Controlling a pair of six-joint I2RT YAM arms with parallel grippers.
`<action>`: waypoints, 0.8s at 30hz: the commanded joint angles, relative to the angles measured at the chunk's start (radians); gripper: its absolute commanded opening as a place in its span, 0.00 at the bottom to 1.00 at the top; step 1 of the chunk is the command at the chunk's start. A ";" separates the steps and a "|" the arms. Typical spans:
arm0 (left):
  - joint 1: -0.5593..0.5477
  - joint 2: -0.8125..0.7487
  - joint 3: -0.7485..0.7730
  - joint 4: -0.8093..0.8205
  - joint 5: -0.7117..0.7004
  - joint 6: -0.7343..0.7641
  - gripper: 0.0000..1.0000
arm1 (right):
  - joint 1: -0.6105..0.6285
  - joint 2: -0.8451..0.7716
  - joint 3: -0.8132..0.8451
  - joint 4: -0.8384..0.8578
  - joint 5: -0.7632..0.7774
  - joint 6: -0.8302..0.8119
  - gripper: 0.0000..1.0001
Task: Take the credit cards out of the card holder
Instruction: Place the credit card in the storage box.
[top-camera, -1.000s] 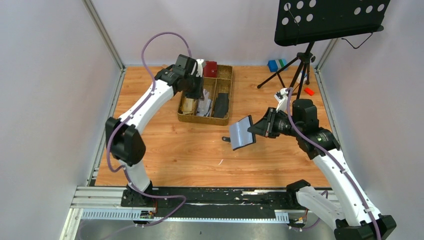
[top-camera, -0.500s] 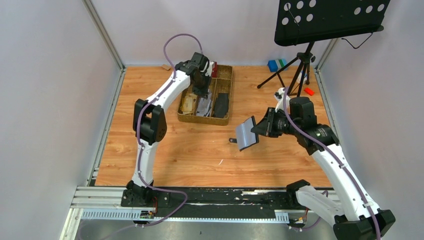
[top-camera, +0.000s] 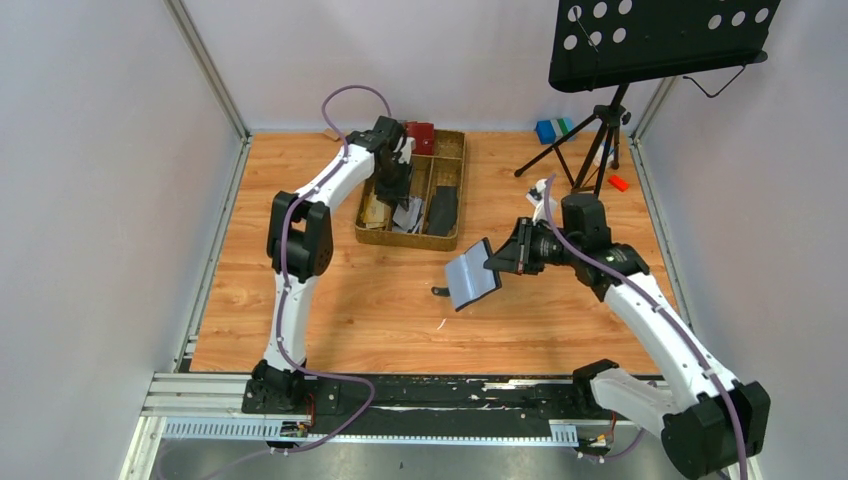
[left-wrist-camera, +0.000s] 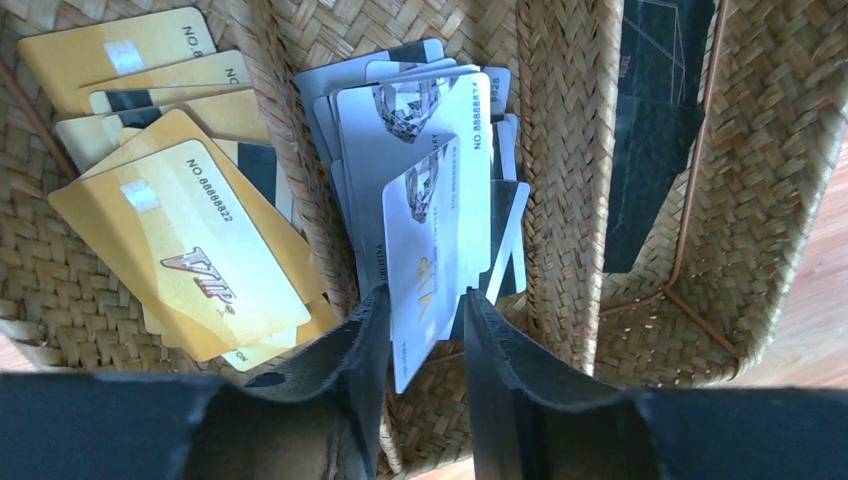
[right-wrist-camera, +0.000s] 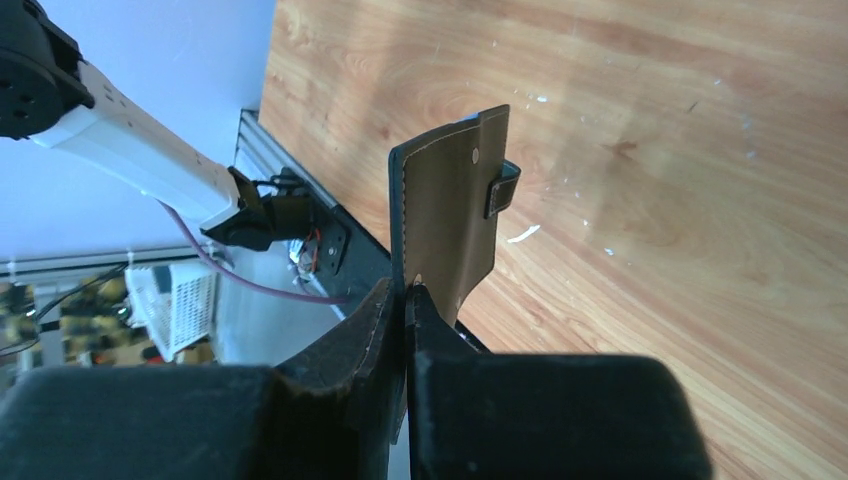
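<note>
Wooden tabletop (top-camera: 330, 300) spreads under both arms. My left arm (top-camera: 335, 180) reaches far forward with its elbow folded and its wrist pointing down into the woven tray (top-camera: 440, 243) at the back. My right arm (top-camera: 650, 310) bends inward over mid-table. A black music stand (top-camera: 660, 40) overhangs the far right corner, away from both arms.

The right gripper (right-wrist-camera: 405, 295) is clamped on the card holder (right-wrist-camera: 445, 210) at its right edge and holds it tilted above the wood. The left gripper (left-wrist-camera: 425, 300) has its jaws partly apart over the credit cards (left-wrist-camera: 420, 130) piled in the tray's middle compartment. One of those cards slants between the fingers. Gold cards (left-wrist-camera: 190, 250) fill the neighbouring compartment. A wicker divider (left-wrist-camera: 550, 150) walls off a black flat piece (left-wrist-camera: 650, 140).
</note>
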 joint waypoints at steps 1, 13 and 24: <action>-0.001 -0.070 -0.049 0.022 0.035 0.005 0.44 | -0.009 0.077 -0.108 0.253 -0.187 0.107 0.00; -0.015 -0.485 -0.415 0.132 0.118 -0.084 0.54 | 0.014 0.378 -0.033 -0.076 0.200 -0.227 0.00; -0.190 -0.850 -0.993 0.441 0.174 -0.343 0.52 | 0.425 0.482 -0.039 0.002 0.746 -0.194 0.00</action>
